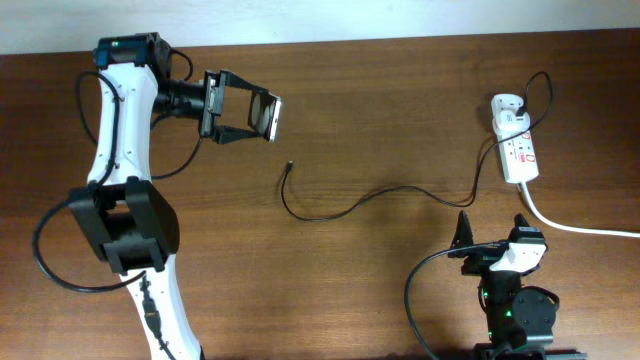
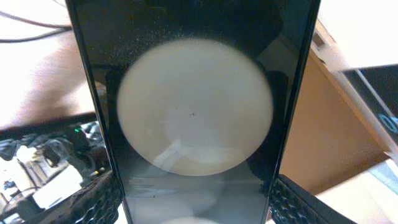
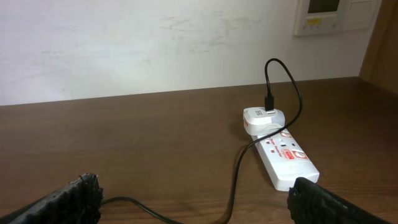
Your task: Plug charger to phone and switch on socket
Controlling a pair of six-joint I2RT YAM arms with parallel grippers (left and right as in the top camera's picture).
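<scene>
The left claw [image 1: 252, 114] is shut tight on the phone [image 1: 268, 116] near the far edge of the desk [image 1: 380, 90], left of the middle. The black cable [image 1: 345, 209] lies across the middle of the desk, and its little plug tip [image 1: 289, 166] is loose. Its white block [image 1: 507, 106] sits in the power strip [image 1: 522, 155] by the right edge. The right claw [image 1: 492, 228] is wide open near the front edge and holds nothing.

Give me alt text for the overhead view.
The left gripper holds a black rectangular smartphone over a wooden table. A thin black charger cable lies mid-table, plug tip free, running to a white adapter block in a white oblong power strip; the right gripper is open.
</scene>
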